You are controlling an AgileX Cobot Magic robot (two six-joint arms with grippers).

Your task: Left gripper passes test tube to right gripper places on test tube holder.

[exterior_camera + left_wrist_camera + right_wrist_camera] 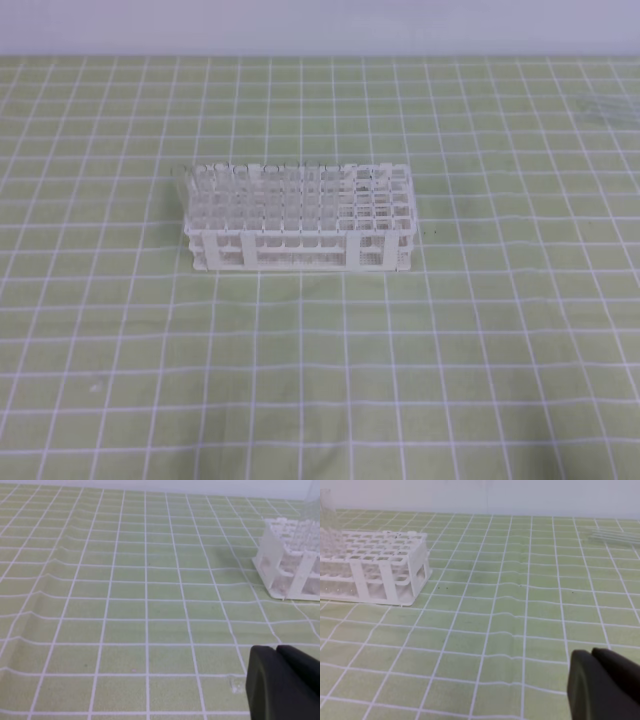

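Observation:
The white test tube holder stands at the middle of the green checked cloth, with clear tubes upright in its back and left holes. It also shows in the left wrist view and the right wrist view. Loose clear test tubes lie flat on the cloth at the far right, seen faintly from the right wrist too. Neither arm shows in the high view. My left gripper and right gripper each show as shut black jaws holding nothing, low over the cloth.
A pale wall borders the far edge of the cloth. The cloth ripples in soft folds left of the rack.

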